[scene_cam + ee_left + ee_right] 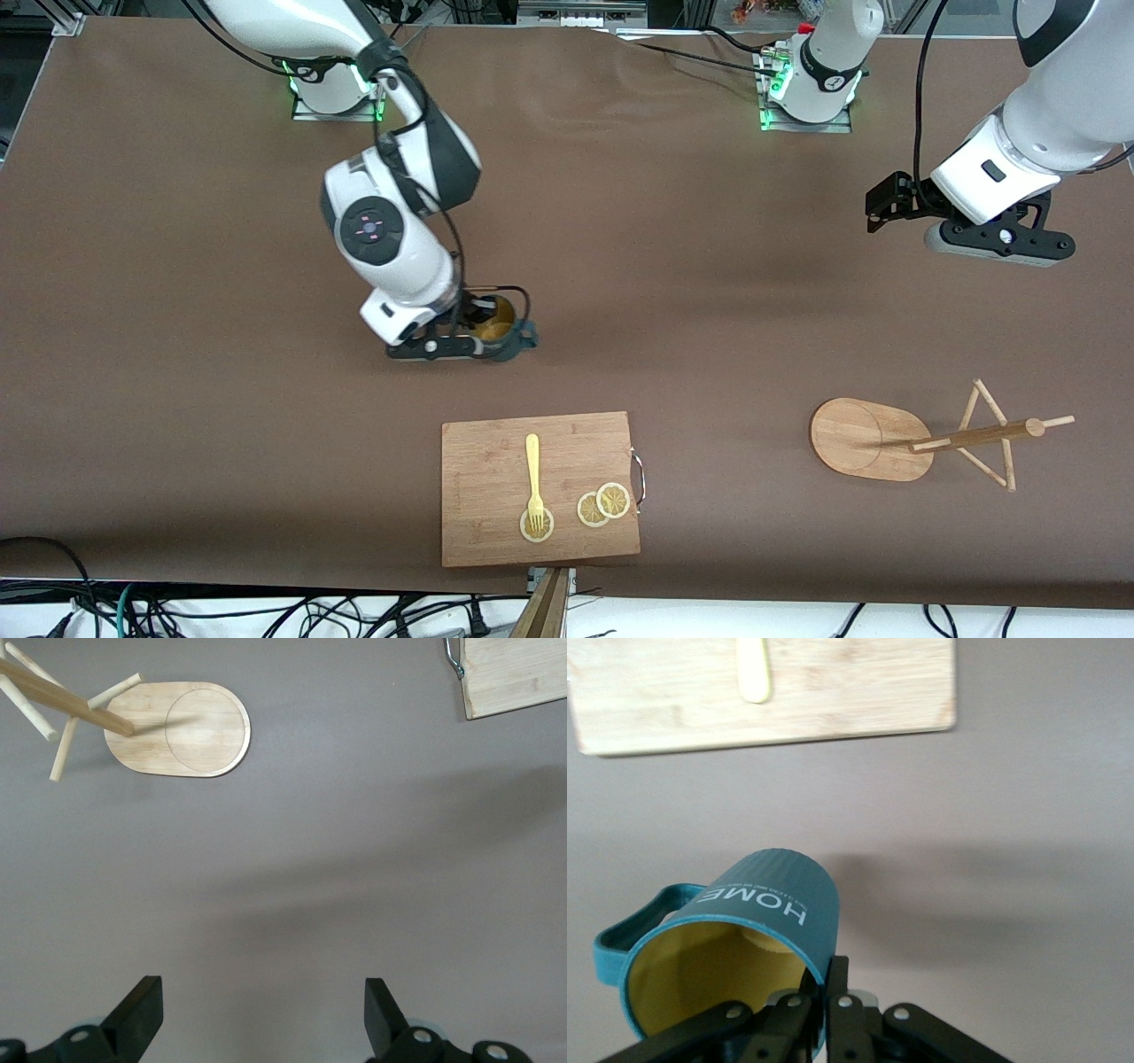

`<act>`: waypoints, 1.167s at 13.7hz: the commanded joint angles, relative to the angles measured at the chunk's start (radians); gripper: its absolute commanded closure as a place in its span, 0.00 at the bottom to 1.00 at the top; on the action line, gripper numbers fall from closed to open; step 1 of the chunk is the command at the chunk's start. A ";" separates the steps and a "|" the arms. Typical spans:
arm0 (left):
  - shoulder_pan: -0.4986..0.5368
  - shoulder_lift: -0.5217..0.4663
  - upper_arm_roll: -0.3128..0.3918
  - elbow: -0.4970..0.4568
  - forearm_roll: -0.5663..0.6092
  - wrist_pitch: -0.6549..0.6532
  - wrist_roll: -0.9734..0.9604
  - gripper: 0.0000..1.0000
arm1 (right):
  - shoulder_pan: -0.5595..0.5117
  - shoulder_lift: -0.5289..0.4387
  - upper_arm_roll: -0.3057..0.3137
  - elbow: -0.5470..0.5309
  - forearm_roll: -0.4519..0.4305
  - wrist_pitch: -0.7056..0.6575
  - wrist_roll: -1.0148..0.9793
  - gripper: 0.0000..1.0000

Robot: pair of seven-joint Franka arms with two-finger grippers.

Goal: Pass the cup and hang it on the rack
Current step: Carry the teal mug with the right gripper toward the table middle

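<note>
The cup (501, 326) is dark teal and ribbed, with a yellowish inside and a loop handle (642, 923). It is near the middle of the table, farther from the front camera than the cutting board. My right gripper (485, 335) is shut on the cup's rim (827, 973), one finger inside and one outside, and the cup (766, 904) tilts. The bamboo rack (864, 439) stands toward the left arm's end, with its post (974, 436) and thin pegs bare. My left gripper (889, 204) hangs open and holds nothing (264, 1010), over bare table short of the rack's oval base (190, 731).
A bamboo cutting board (496, 478) lies near the front edge and carries a yellow fork (533, 474) and lemon slices (602, 505). Its metal handle (638, 474) faces the rack. The board's corner (518, 673) shows in the left wrist view.
</note>
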 commanded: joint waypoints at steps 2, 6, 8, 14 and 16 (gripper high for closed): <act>0.000 0.019 -0.003 0.036 -0.005 -0.018 -0.008 0.00 | 0.088 0.140 -0.001 0.190 0.007 -0.013 0.202 1.00; 0.003 0.019 -0.003 0.037 -0.005 -0.018 -0.006 0.00 | 0.188 0.208 -0.001 0.266 0.006 0.017 0.319 1.00; 0.003 0.019 -0.003 0.037 -0.005 -0.019 -0.005 0.00 | 0.237 0.231 -0.001 0.270 0.006 0.078 0.396 1.00; 0.001 0.019 -0.002 0.036 -0.005 -0.019 -0.006 0.00 | 0.330 0.301 -0.001 0.327 0.006 0.095 0.493 1.00; 0.001 0.019 -0.003 0.036 -0.005 -0.019 -0.006 0.00 | 0.352 0.321 -0.001 0.330 0.006 0.118 0.525 1.00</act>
